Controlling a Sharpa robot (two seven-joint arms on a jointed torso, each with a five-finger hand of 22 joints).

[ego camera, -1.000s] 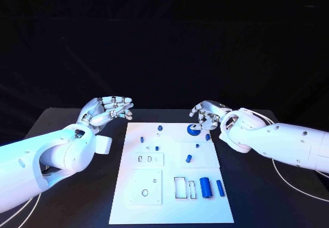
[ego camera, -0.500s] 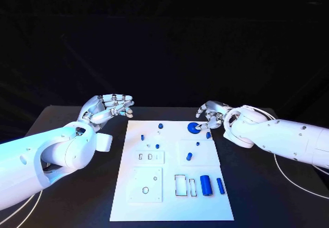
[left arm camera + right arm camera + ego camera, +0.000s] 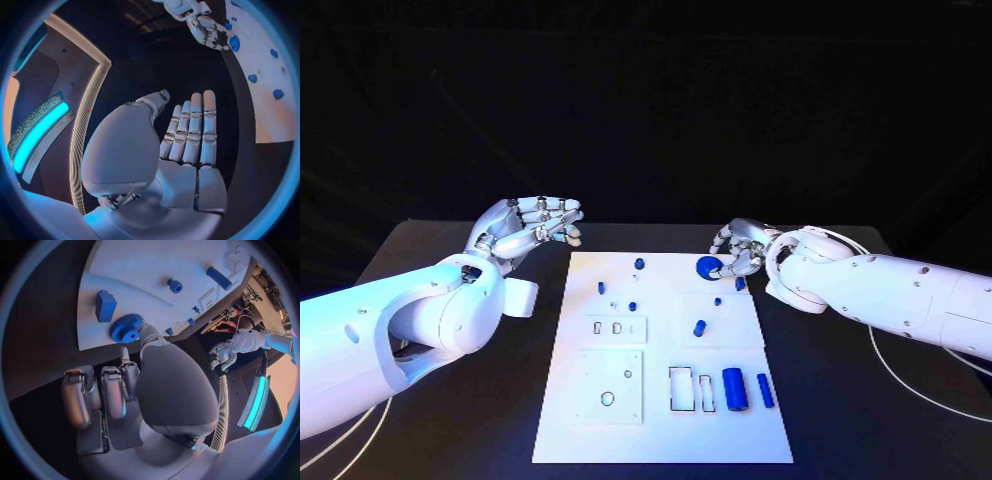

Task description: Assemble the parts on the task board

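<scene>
Task board (image 3: 661, 400), a white plate, lies in the middle of the black counter (image 3: 459, 440) with small blue parts scattered over it. A blue gear (image 3: 708, 266) sits near the board's far edge, and the right robot hand (image 3: 740, 250) has a fingertip against it while its other fingers curl in; I cannot tell whether it grips the gear. The left robot hand (image 3: 528, 228) hovers off the board's far left corner, fingers extended and holding nothing. Two blue cylinders (image 3: 733, 387) lie near the board's near right corner.
</scene>
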